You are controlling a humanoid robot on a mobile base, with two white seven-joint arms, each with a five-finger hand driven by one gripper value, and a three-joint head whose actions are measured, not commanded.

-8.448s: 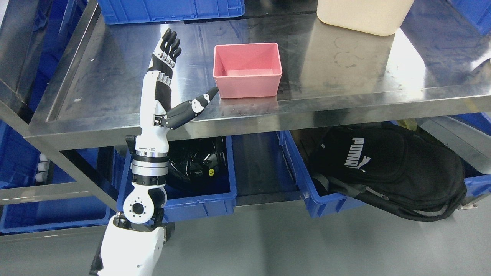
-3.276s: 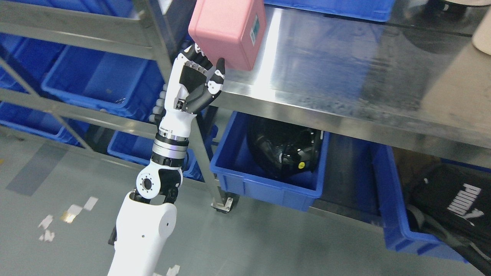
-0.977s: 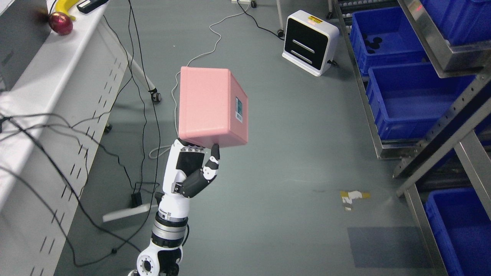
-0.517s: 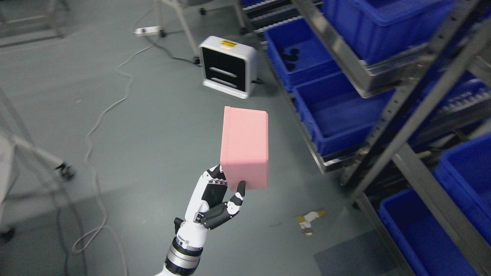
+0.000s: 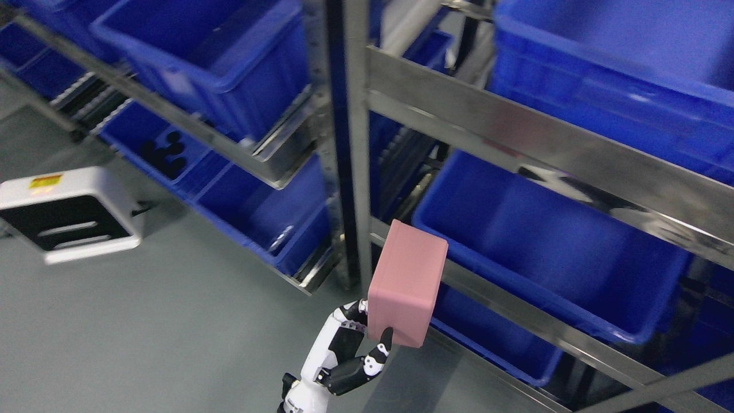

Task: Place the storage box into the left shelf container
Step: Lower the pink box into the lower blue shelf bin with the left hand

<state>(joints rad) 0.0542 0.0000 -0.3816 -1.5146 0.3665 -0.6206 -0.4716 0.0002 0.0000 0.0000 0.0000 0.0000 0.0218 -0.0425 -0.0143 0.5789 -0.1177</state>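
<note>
My left hand (image 5: pixel 361 338) comes up from the bottom edge and is shut on the pink storage box (image 5: pixel 406 284), thumb pressed on its near face. The box is held upside down, its closed bottom toward me, in front of the steel shelf post (image 5: pixel 351 143). Just right of the box sits a large blue shelf container (image 5: pixel 550 252), open and with nothing showing inside. Left of the post are more blue containers: an upper one (image 5: pixel 200 51) and a lower one (image 5: pixel 252 201). The right hand is out of sight.
Steel shelf rails (image 5: pixel 516 137) cross in front of the containers. Another blue bin (image 5: pixel 619 69) sits on the upper right level. A white box-shaped device (image 5: pixel 63 212) stands on the grey floor at left, with bare floor (image 5: pixel 143 332) around it.
The whole view has swung right, bringing the blue-bin shelving close in front. The pink box stays in my left hand, now level with the lower right container.
</note>
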